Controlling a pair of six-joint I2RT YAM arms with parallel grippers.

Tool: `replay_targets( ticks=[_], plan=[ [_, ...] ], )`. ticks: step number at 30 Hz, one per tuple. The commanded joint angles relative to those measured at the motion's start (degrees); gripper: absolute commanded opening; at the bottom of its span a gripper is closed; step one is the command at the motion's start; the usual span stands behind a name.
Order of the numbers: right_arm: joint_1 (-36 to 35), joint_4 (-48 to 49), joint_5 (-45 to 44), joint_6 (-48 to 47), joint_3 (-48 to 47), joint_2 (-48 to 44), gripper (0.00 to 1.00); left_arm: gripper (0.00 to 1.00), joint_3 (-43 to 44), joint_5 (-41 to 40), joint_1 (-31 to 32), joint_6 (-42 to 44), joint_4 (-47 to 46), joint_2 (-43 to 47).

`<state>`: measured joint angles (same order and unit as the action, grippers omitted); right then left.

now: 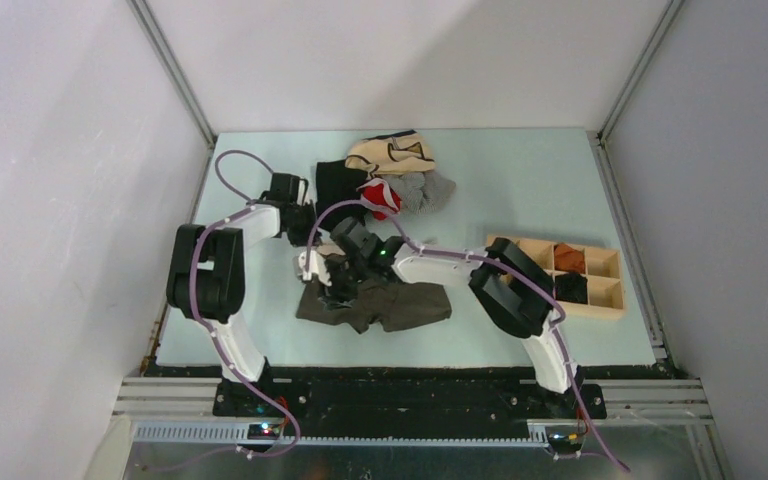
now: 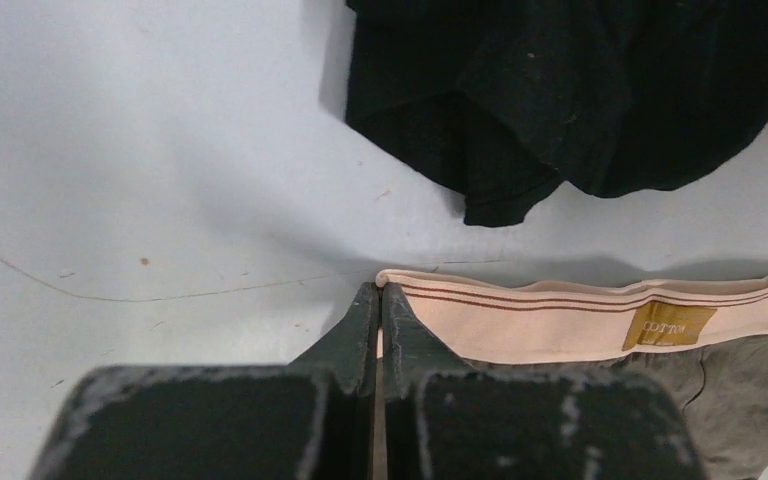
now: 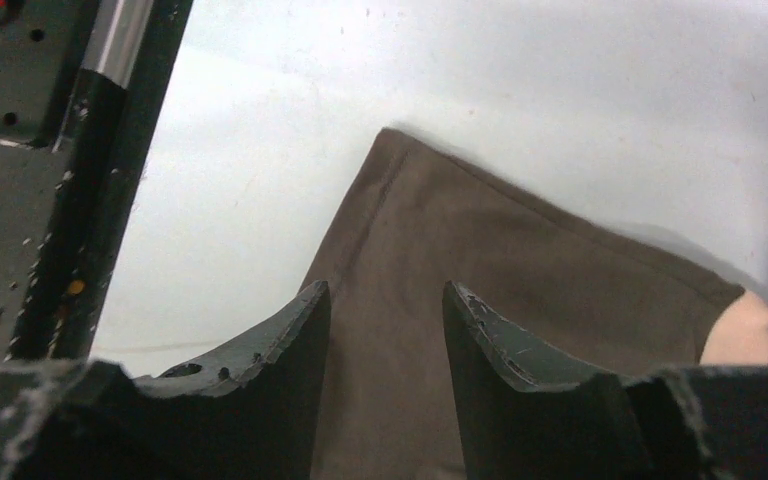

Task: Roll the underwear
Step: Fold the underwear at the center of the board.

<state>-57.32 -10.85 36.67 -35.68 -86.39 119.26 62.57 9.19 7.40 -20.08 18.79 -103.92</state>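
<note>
Wooden tray (image 1: pixel 600 311) held rust bundle (image 1: pixel 568 258), black bundle (image 1: pixel 571 288); pale-blue table (image 1: pixel 520 180), white walls (image 1: pixel 60 150); left gripper (image 2: pixel 380 292) pinched underwear (image 2: pixel 740 375) waistband (image 2: pixel 540 320); right gripper (image 3: pixel 387 295) stood half-open.

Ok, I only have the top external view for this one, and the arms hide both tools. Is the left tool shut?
Observer: Yes. In the left wrist view the left tool has its fingers pressed together right at the end of the underwear waistband. I cannot tell whether cloth is pinched between them.
Operator: And the right tool?
Observer: The right tool is open, its fingers apart over the brown fabric near a corner of the cloth.
Operator: Anything on the waistband?
Observer: A small brown label that reads COTTON.
</note>
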Motion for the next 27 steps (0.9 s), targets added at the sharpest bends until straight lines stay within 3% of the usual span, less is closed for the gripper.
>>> replay_targets(
  ticks=[1,11,19,27],
  plan=[
    [-2.34,8.47,-5.08,-2.67,-5.31,2.05,0.5,0.0,-1.45,-0.13,-2.54,-4.52,-0.38,2.84],
    [-5.82,8.0,-5.99,-0.45,-13.53,10.02,0.53,0.0,-3.41,2.74,-4.76,-3.71,-2.24,2.95],
    [-7.24,-1.07,-1.84,-3.32,-16.69,11.68,0.5,0.0,-5.42,6.26,-5.16,-0.29,-4.11,3.25],
    [-8.18,-2.88,-3.84,-3.56,-19.32,14.5,0.49,0.0,-0.32,-0.05,-5.17,5.64,3.42,2.99]
  ],
)
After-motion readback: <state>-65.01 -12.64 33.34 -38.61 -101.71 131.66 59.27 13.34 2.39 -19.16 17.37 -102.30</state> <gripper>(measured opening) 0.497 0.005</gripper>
